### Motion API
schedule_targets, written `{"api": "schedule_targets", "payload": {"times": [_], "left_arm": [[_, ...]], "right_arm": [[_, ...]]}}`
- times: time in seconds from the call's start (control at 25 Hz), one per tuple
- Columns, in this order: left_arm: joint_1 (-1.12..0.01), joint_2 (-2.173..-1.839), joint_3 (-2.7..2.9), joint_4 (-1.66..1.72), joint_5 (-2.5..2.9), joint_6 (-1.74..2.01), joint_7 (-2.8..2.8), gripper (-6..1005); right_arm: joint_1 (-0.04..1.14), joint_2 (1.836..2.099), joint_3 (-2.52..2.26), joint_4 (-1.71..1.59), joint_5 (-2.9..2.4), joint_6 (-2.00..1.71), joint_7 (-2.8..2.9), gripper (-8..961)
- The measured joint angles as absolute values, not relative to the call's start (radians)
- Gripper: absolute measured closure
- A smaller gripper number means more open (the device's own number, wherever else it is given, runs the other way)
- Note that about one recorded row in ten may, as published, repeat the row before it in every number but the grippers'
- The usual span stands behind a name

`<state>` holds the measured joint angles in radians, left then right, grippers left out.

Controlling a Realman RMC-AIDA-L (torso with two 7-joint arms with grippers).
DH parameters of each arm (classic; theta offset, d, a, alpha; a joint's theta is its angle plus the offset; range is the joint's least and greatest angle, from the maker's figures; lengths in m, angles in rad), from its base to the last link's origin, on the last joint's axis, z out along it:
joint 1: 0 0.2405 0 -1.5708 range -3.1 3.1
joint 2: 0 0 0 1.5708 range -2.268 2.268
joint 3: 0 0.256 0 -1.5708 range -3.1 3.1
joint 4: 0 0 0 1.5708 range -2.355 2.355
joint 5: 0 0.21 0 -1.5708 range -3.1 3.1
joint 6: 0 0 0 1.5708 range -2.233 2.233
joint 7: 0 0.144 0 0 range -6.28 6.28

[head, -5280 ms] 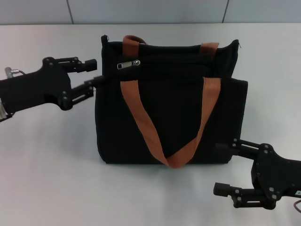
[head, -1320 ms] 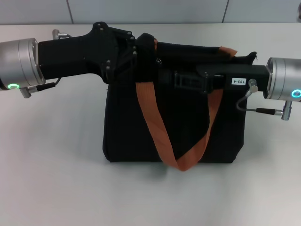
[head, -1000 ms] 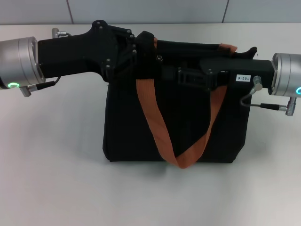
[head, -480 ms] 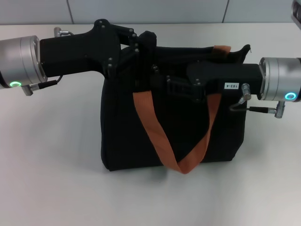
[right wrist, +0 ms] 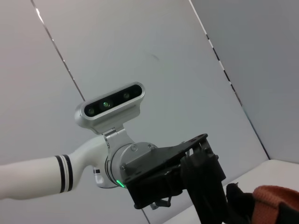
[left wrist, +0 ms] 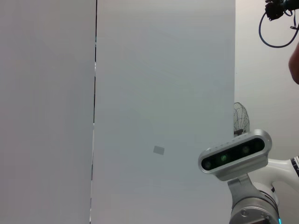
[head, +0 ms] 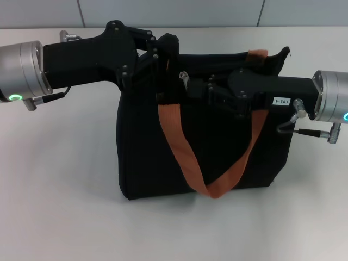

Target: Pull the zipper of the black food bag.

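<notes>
Zipping underway: left gripper [head: 163, 60] clamps the bag [head: 201, 157] corner; right gripper [head: 197, 88] sits at the zipline, jaws' state unclear; next, pull rightward.

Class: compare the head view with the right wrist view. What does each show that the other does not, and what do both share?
Only the head view shows the whole black bag on the white table, with the right end effector at its top edge. Only the right wrist view shows the left arm's wrist camera. Both show the left end effector gripping the bag's corner, and an orange strap.
</notes>
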<state>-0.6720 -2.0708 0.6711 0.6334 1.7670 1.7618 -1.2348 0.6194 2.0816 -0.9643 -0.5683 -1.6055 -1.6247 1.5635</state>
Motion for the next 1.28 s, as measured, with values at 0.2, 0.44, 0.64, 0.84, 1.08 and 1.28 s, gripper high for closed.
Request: {"api": "schedule_targets", "payload": {"times": [0.2,0.44,0.64,0.84,1.08,1.28], "left_arm": [[-0.673,-2.071,0.673,0.634,1.76,1.762,-1.235,981],[-0.673,-2.071,0.676,0.634,1.753,1.762,-1.235,981],[-0.67,-2.071,0.677,0.634,1.751,1.762,-1.234,982],[-0.669,-2.07,0.677,0.623,1.745,1.763,-1.234,982],[-0.664,-2.07,0.677,0.62,1.744,1.763,-1.233,982],[-0.659,-2.071,0.673,0.611,1.74,1.76,-1.233,981]], "right_arm": [[0.619,2.08,-0.958,-0.569,-1.605,-1.623,1.606,955],[0.62,2.08,-0.916,-0.574,-1.605,-1.624,1.677,956],[0.62,2.076,-0.911,-0.627,-1.61,-1.63,1.804,955],[0.635,2.042,-0.929,-0.726,-1.652,-1.638,2.017,955],[0.733,1.993,-0.922,-0.81,-1.798,-1.684,2.265,954],[0.821,1.977,-0.922,-0.892,-1.911,-1.722,2.428,954]]}}
